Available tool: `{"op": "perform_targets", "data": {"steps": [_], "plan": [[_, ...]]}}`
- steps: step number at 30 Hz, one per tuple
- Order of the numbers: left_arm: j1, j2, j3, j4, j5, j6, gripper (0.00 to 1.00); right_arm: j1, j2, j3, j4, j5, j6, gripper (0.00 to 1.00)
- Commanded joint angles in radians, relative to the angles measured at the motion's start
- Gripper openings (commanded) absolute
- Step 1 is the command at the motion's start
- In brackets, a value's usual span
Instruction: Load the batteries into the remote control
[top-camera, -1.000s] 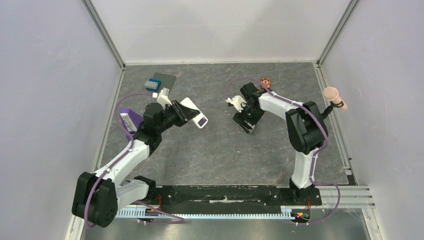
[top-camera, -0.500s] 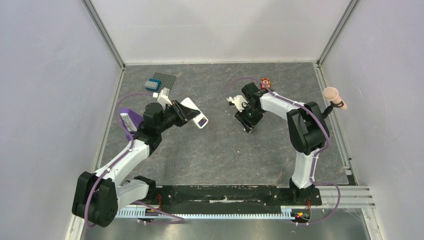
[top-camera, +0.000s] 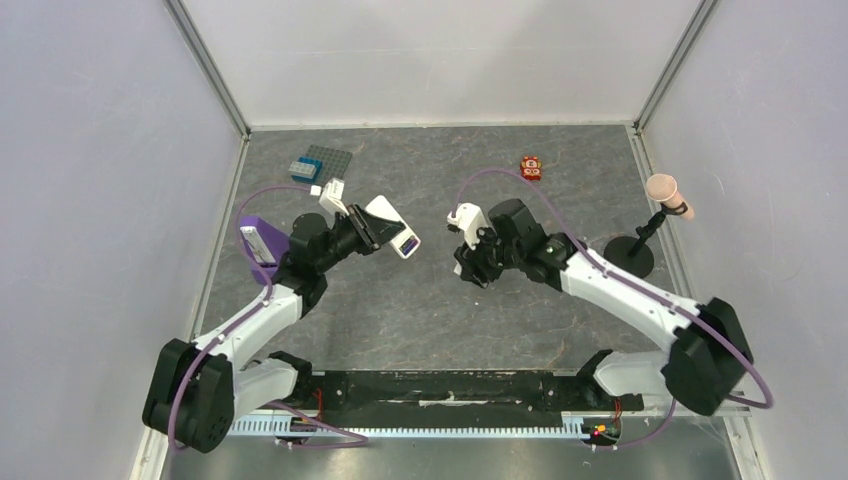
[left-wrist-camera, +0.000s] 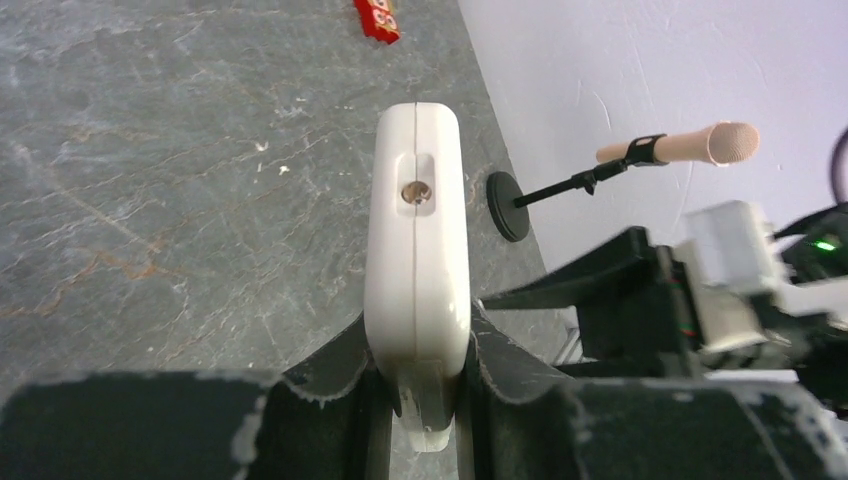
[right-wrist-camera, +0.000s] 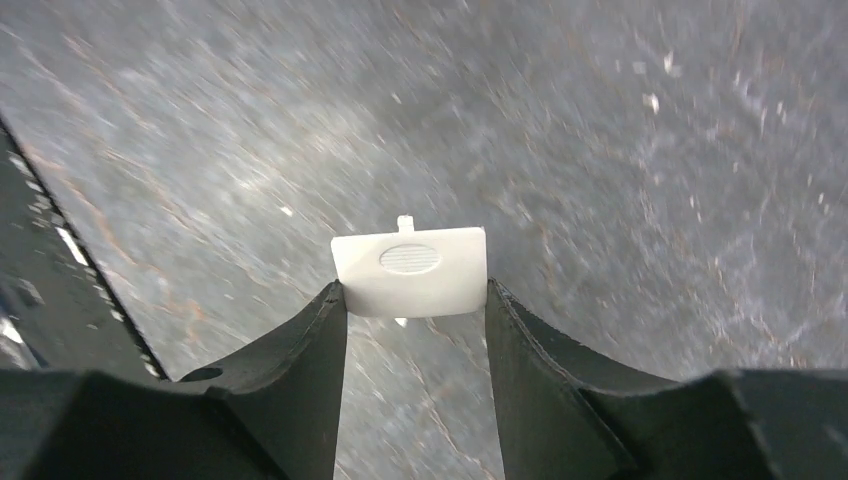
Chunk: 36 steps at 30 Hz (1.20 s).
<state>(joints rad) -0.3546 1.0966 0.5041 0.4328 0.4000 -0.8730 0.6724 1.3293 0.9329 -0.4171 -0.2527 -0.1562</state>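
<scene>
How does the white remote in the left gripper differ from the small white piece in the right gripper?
The remote control in the left gripper is a thick body reaching far past the jaws; the white piece in the right gripper is a short plate. The remote control's edge shows a seam and a round hole; the white piece shows a ribbed oval and a tab. Both are white and gripped.

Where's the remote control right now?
Top view, left of centre: the remote control is clamped in the left gripper, held off the table, across from the right gripper, which holds a small white cover.
</scene>
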Motion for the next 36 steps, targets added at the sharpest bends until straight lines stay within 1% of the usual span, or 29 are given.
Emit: {"op": "perform_targets", "data": {"steps": [1, 6, 10, 14, 18, 28, 36], "plan": [[-0.080, -0.032, 0.027, 0.099, -0.027, 0.162, 0.02, 0.096, -0.101, -0.042, 0.206, 0.045, 0.124, 0.39], [-0.191, -0.059, 0.070, 0.013, -0.133, 0.298, 0.02, 0.192, -0.150, -0.043, 0.259, 0.130, 0.155, 0.40], [-0.231, -0.066, 0.074, 0.004, -0.165, 0.325, 0.02, 0.234, -0.140, -0.031, 0.261, 0.182, 0.155, 0.40], [-0.266, -0.074, 0.074, 0.001, -0.192, 0.349, 0.02, 0.253, -0.127, -0.018, 0.274, 0.224, 0.201, 0.40], [-0.285, -0.078, 0.067, 0.003, -0.207, 0.356, 0.02, 0.270, -0.119, -0.022, 0.313, 0.229, 0.225, 0.40], [-0.300, -0.089, 0.051, 0.019, -0.210, 0.365, 0.02, 0.285, -0.075, -0.007, 0.320, 0.308, 0.273, 0.40], [-0.301, -0.106, 0.019, 0.060, -0.208, 0.387, 0.02, 0.287, -0.078, -0.019, 0.345, 0.308, 0.294, 0.40]]}}
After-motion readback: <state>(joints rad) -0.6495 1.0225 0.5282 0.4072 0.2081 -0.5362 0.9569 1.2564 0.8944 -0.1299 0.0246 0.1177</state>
